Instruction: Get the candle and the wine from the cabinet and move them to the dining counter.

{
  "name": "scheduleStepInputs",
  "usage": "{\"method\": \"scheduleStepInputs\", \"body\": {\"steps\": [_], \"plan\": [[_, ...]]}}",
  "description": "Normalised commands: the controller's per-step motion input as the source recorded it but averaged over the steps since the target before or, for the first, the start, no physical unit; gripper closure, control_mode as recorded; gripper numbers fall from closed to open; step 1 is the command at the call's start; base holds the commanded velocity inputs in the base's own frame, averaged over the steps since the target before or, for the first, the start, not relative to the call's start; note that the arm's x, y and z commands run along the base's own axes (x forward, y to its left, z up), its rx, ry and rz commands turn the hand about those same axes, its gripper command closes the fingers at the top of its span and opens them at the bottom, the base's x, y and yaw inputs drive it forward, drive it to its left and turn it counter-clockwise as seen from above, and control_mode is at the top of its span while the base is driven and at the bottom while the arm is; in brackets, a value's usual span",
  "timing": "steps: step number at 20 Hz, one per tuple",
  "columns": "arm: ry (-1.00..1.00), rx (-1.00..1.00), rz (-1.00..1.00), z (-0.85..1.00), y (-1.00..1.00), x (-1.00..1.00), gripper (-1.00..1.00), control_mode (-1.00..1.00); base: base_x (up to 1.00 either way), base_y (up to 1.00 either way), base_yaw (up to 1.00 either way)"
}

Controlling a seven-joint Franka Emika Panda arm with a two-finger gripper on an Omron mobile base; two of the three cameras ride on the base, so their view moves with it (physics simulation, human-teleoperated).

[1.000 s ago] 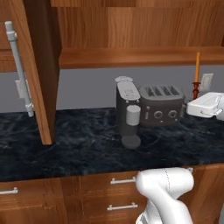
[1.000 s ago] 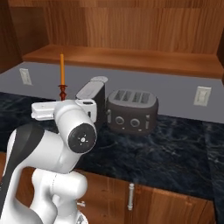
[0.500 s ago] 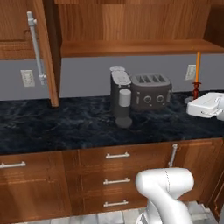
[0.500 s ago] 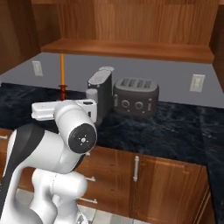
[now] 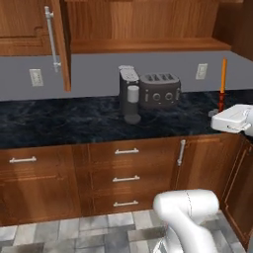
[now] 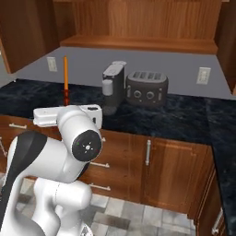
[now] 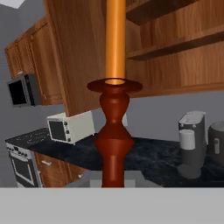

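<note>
the robot's fingers are closed on the dark red holder of the candle (image 7: 114, 109), which stands upright in the gripper (image 5: 221, 109) with its thin orange taper rising above the hand. in the base views the candle (image 6: 65, 78) hovers in front of the black worktop (image 5: 74, 121), held out from the lower cabinets. the cabinet (image 5: 143, 29) hangs above with a door (image 5: 59, 39) swung open and its wooden shelf in sight; no wine bottle can be made out on the part that shows. the dining counter is not in sight.

the likely risk is the tall taper: a tilt or a sharp turn of the hand could swing it into the open door or the shelf edge, and since the grip is low on the holder, a knock could lever it loose.

on the worktop stand a grey coffee machine (image 5: 128, 94) and, touching or just beside it, a dark toaster (image 5: 159, 90). both sit well apart from the candle. a white toaster oven (image 7: 70, 126) and a wall microwave (image 7: 22, 89) lie further along.
</note>
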Motion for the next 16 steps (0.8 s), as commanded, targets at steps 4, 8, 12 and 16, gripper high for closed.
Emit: {"method": "scheduleStepInputs", "body": {"steps": [4, 8, 12, 16], "plan": [[0.00, 0.00, 0.00, 0.00, 0.00, 0.00, 1.00, 1.00, -0.76, 0.23, -0.03], [0.00, 0.00, 0.00, 0.00, 0.00, 0.00, 1.00, 1.00, -0.75, 0.25, -0.02], [0.00, 0.00, 0.00, 0.00, 0.00, 0.00, 1.00, 1.00, -0.75, 0.25, 0.00], [0.00, 0.00, 0.00, 0.00, 0.00, 0.00, 1.00, 1.00, -0.65, 0.19, 0.11]]}}
